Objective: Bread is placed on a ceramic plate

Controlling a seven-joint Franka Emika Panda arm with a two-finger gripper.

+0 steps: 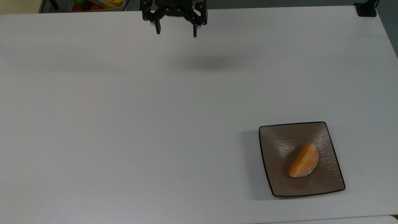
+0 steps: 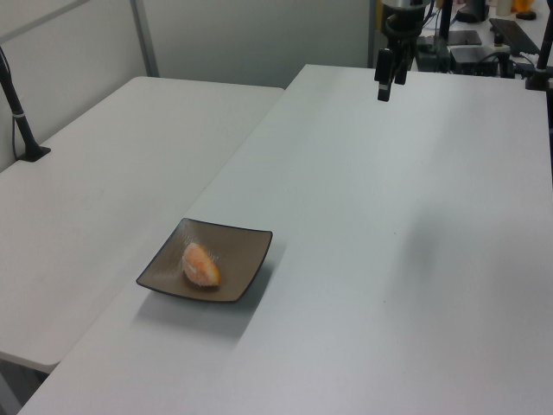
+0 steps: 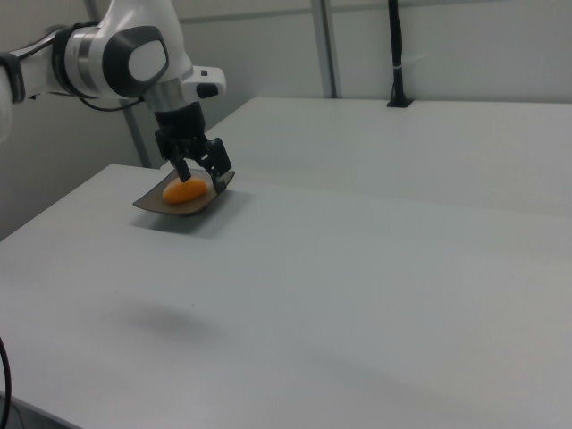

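Gripper (image 1: 176, 32) fingers spread apart, nothing between them; both black fingertips point down over bare table. In the top view one fingertip (image 1: 158, 31) sits to the top view's left and the other to the top view's right, with a clear gap of table showing between. In the left view the gripper (image 2: 385, 90) hangs above the far end of the white table (image 2: 389, 259), not touching it. In the right view the gripper (image 3: 203, 174) appears in front of the plate along the line of sight, fingers splayed; the white arm (image 3: 125, 55) rises from it toward the right view's upper left.

Soft shadow on the tabletop just below the gripper in the top view, set toward the top view's right.

Bread (image 1: 304, 161): half-round bun, smooth orange side facing the top view's left, pale speckled crust facing the top view's right. It lies on the ceramic plate (image 1: 279, 140), slightly toward the plate's lower right in the top view, within the rim. Same in the left view: bread (image 2: 201, 264) resting on the plate (image 2: 238, 259). In the right view the bread (image 3: 185, 191) shows orange on the plate (image 3: 147, 203).

Plate: square, glossy brown, thin black rim, flat on the table near the top view's lower-right corner, well apart from the gripper.

A tray of coloured items (image 1: 96, 4) sits beyond the table's far edge at the top view's upper left. A second white table (image 2: 112, 173) adjoins on the left view's left.
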